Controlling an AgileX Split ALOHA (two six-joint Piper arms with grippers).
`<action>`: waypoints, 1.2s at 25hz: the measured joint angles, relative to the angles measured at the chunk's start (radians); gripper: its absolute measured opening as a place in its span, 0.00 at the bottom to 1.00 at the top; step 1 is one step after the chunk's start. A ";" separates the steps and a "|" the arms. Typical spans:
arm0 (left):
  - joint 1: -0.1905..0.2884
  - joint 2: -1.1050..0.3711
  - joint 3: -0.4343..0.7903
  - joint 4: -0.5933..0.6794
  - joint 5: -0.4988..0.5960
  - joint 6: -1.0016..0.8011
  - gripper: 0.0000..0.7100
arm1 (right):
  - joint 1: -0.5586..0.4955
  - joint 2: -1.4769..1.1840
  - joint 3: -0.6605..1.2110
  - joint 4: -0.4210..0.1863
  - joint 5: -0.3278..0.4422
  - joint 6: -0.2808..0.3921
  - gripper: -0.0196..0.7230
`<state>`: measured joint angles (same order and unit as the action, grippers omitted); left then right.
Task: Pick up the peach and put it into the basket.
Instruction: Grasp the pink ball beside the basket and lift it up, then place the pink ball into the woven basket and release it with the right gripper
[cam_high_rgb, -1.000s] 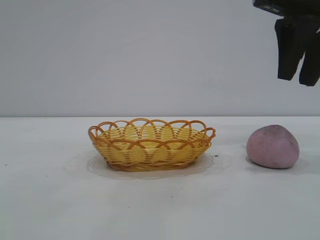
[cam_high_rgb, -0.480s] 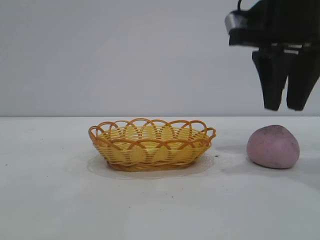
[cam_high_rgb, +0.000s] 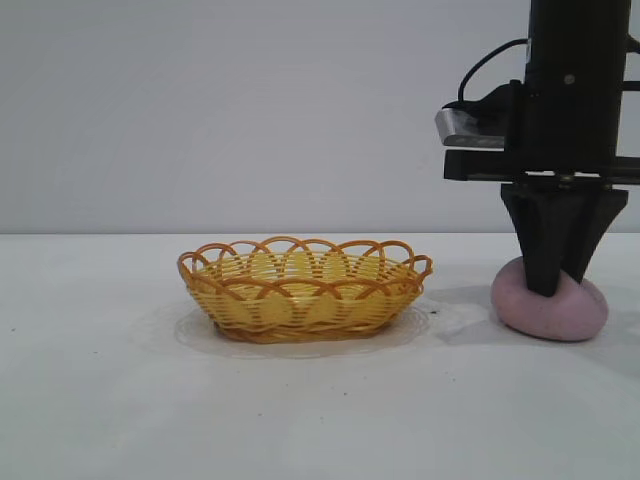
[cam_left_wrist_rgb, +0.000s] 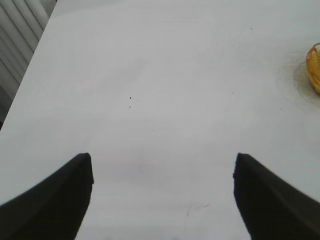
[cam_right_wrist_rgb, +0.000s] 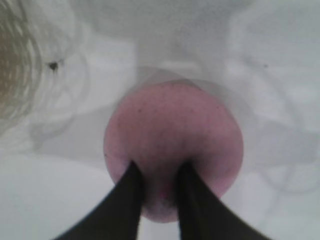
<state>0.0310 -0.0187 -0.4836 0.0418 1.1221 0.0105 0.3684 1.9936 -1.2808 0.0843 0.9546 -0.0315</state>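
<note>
The right gripper (cam_high_rgb: 555, 285) is pointing straight down and is pressing on the top of the peach (cam_high_rgb: 520, 300), so the peach is lying directly under the hand, not to one side of it. In the right wrist view the two fingers (cam_right_wrist_rgb: 131, 172) are standing very near each other, with only a narrow strip of the pink surface showing between them. I am reading this as a closed pinch on a small part of the soft top, not a grip around the whole body. To my judgement such a hold is thin, and the peach could be slipping out when it is lifted.

The peach is resting on the white table (cam_high_rgb: 300, 420), at 3 o'clock in the exterior view. It is a low, rounded lump, a little wider than it is high, and its longer side is running from 9 to 3 o'clock.

From the peach, the basket (cam_high_rgb: 300, 305) is lying at 9 o'clock, apart from it, with bare table between. Its long axis is also running from 9 to 3 o'clock. Nothing is lying inside it. The coming move is therefore depending on a lift straight up, high enough to clear the looped rim, and then a carry towards 9 o'clock.

The left gripper (cam_left_wrist_rgb: 162, 165) is hanging wide open over bare table and is holding nothing. The basket's edge is only just showing in its view, so the right arm is clearly the nearer one to the peach.
</note>
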 joint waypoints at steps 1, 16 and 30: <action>0.000 0.000 0.000 0.000 0.000 0.000 0.73 | 0.000 0.000 -0.007 -0.007 0.005 -0.003 0.03; 0.000 0.000 0.000 0.000 0.000 0.000 0.73 | 0.081 -0.052 -0.312 -0.016 0.201 -0.026 0.03; 0.000 0.000 0.000 0.000 0.000 0.000 0.73 | 0.258 0.069 -0.324 0.077 0.028 -0.028 0.10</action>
<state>0.0310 -0.0187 -0.4836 0.0418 1.1221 0.0105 0.6264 2.0627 -1.6051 0.1617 0.9824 -0.0593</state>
